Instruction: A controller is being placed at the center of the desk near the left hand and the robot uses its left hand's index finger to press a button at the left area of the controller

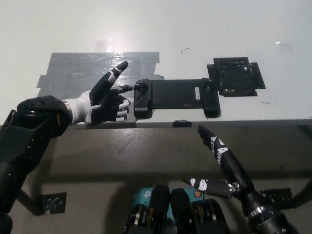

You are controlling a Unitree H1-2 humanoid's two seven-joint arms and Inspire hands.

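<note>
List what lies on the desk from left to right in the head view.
Grey tape patch → left hand, a finger reaching the controller's left end → controller → black tape square.

I can read no text, brand, number or sign anywhere in my head view. The controller [175, 98] shows a small white label on its dark surface, its small marks too blurred for me to make out. The grey tape patch [78, 73] and the black square patch [236, 76] carry no lettering I can see.
</note>
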